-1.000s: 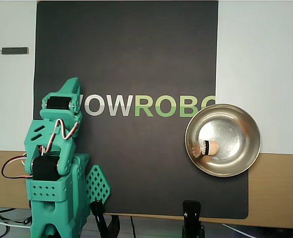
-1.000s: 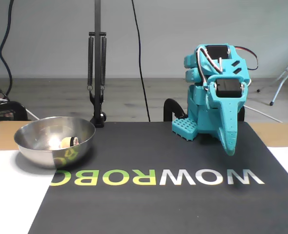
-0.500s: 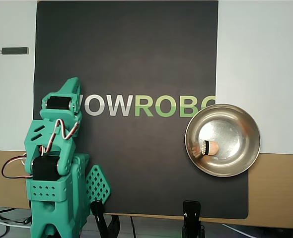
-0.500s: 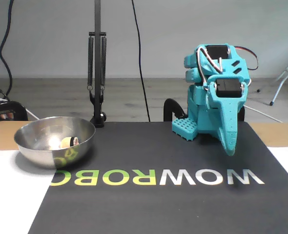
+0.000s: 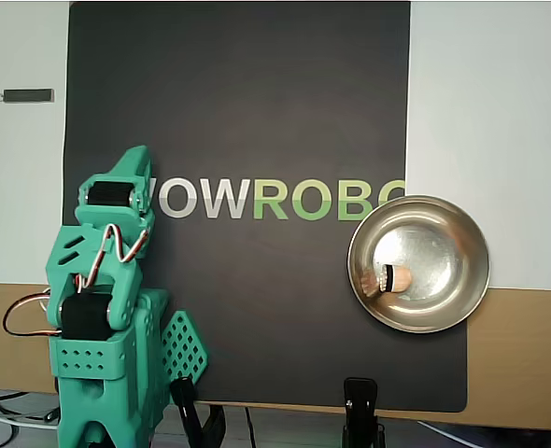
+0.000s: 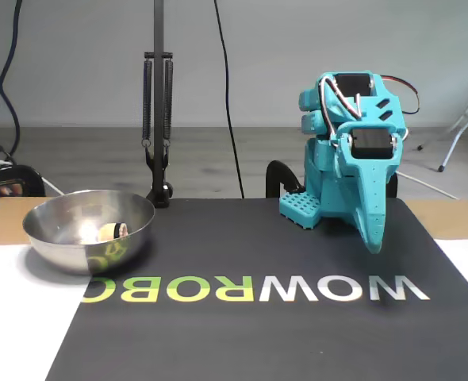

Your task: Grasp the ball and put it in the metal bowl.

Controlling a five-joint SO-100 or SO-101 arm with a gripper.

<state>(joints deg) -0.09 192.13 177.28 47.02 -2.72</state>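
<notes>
The metal bowl (image 5: 453, 299) (image 6: 67, 242) stands on the right edge of the dark mat in the overhead view, at the left in the fixed view. Inside it lies the ball (image 5: 396, 278) (image 6: 111, 232), a small pale orange thing with a dark band, near the bowl's left wall in the overhead view. The teal arm is folded over its base, far from the bowl. Its gripper (image 5: 135, 157) (image 6: 374, 244) points down at the mat with its fingers together and nothing between them.
A dark mat (image 5: 238, 112) with the lettering WOWROBO covers the table's middle. A small dark stick (image 5: 28, 95) lies on the white surface at the upper left of the overhead view. A lamp stand (image 6: 158, 119) is clamped behind the bowl.
</notes>
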